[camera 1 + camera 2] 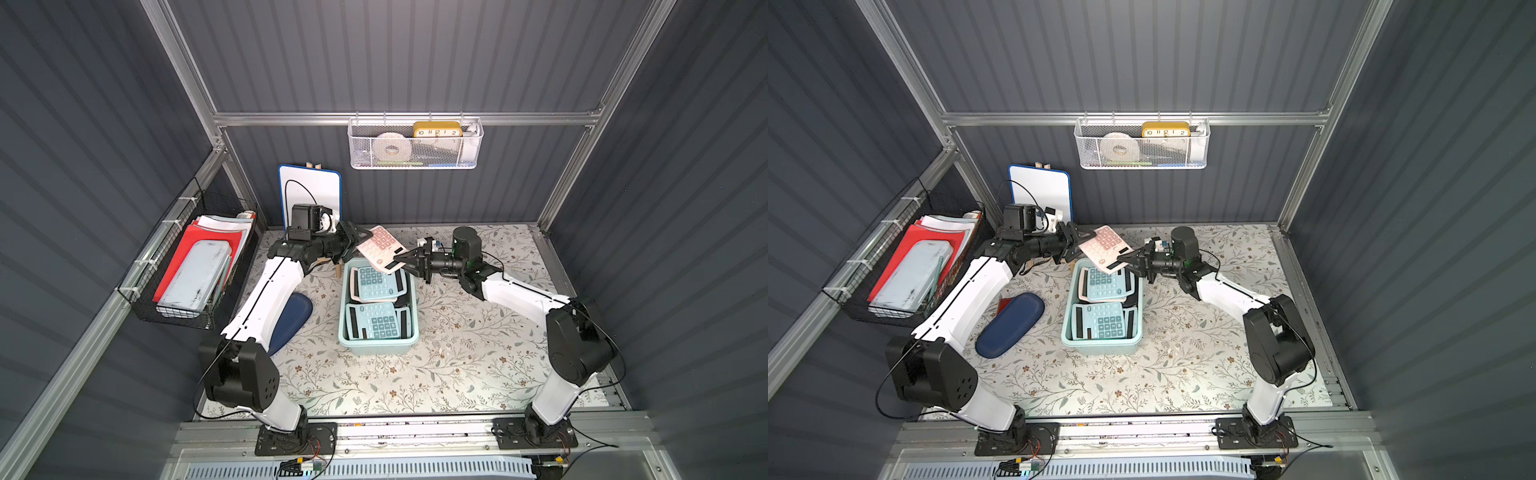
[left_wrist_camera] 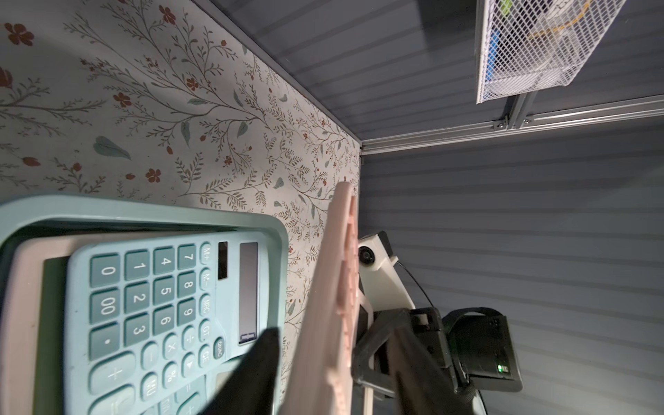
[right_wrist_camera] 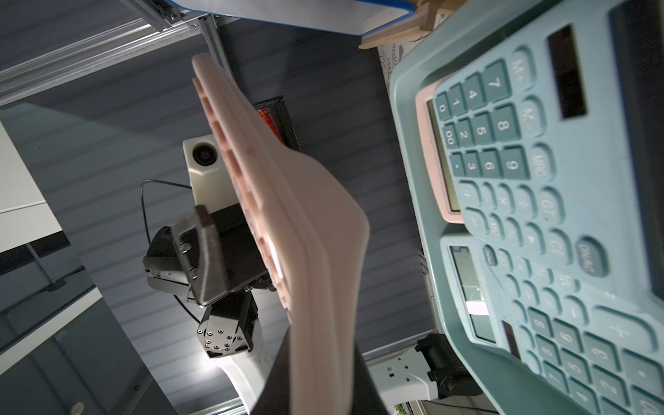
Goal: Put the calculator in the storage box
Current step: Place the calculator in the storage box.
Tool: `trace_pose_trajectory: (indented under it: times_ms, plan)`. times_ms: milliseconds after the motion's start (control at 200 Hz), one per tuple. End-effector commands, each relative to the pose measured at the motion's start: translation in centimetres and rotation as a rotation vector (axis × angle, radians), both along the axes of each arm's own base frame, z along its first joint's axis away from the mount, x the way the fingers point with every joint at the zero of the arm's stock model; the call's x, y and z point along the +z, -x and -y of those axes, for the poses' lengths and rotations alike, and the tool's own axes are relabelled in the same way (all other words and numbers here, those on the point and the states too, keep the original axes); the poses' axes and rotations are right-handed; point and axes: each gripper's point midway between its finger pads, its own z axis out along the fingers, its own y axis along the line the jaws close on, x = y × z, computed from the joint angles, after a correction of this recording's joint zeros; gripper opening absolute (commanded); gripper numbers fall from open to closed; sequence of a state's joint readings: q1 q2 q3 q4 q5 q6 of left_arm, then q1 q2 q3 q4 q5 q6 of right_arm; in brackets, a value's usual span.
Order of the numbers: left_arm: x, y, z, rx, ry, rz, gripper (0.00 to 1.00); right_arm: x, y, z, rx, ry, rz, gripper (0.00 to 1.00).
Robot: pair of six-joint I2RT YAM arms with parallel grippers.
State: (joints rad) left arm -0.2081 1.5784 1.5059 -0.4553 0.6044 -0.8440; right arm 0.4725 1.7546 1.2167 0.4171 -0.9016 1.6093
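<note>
Right fingers (image 1: 404, 259) clamp pink calculator (image 1: 380, 248); left fingers (image 3: 206, 251) apart. Floral tabletop (image 1: 457, 353), grey ribbed walls (image 1: 415, 62).

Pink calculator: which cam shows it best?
Top. In both top views the pink calculator shows nearly its whole key face, tilted, near the box at its far end. Left wrist view: only its thin edge. Right wrist view: edge-on too, close and blurred.

My left gripper (image 1: 358, 240) points to 3 o'clock, jaws parted; my right gripper (image 1: 400, 260) points to 9 o'clock, clamping the calculator (image 1: 380, 247).
</note>
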Motion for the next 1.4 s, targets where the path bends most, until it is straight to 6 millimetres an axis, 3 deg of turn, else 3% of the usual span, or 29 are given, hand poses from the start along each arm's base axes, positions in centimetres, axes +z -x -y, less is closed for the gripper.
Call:
trace_pose_trajectory:
  times_ms: [0,65,445,730,961,1396]
  plan:
    - [2.2,1.1,-0.8,0.017,-0.045,0.044,0.87,1.2,1.7,0.1,0.069,0.029,0.061,0.00]
    - [2.1,1.2,-1.4,0.034,-0.077,0.038,0.99,0.8,2.8,0.4,0.108,0.064,0.062,0.00]
    - [0.1,1.8,-5.9,0.189,-0.261,-0.049,0.99,-2.1,10.3,2.5,0.390,0.294,0.037,0.00]
    - [-3.0,2.4,-7.3,0.196,-0.296,-0.164,0.99,-4.1,13.6,1.0,0.557,0.396,0.025,0.00]
    - [-5.6,3.2,-6.9,0.147,-0.303,-0.237,0.99,-5.8,14.3,-0.1,0.625,0.497,0.015,0.00]
    - [-10.3,4.5,-6.5,0.062,-0.336,-0.335,0.99,-7.0,12.5,-0.3,0.632,0.626,0.026,0.00]
